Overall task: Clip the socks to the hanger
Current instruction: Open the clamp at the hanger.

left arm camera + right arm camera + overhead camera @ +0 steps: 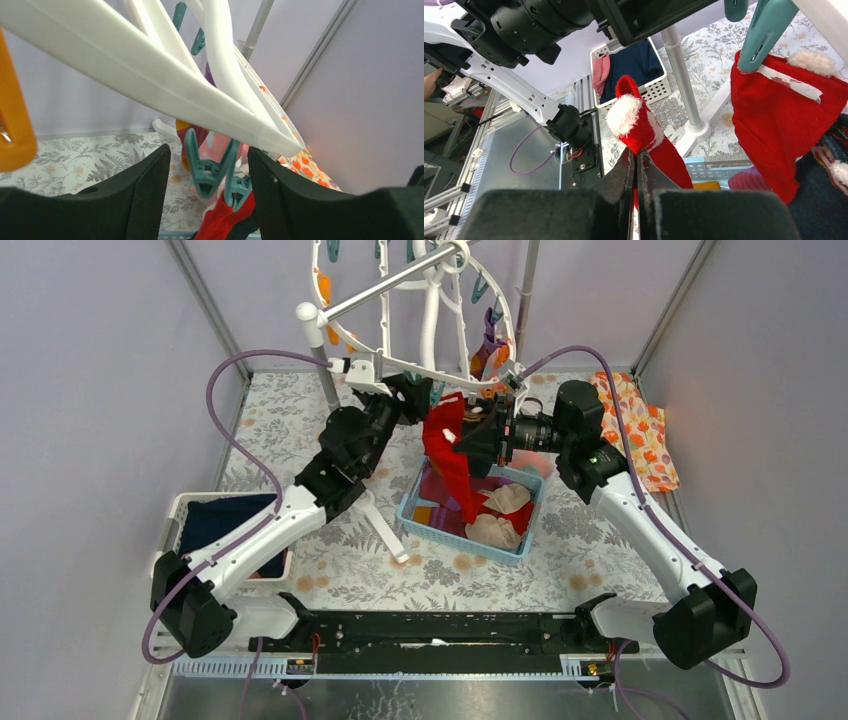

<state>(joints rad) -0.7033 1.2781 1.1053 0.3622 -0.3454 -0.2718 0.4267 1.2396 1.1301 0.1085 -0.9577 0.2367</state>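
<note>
Two jobs: right gripper pinched a sock; left gripper, jaws wide, straddled a clip. I meant to squeeze its tails squarely.

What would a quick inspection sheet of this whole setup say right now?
Surface: table under a fern-print cover.
Job's things: white hanger; clipped red sock; held red sock; more in the blue basket.
Clutter: orange floral cloth; white bin with navy cloth.
Fingers: left fingers open around a teal clip; right fingers shut on the held sock.
Cables: purple cables looping from both arms.
Surroundings: pale lavender walls, metal pole.
</note>
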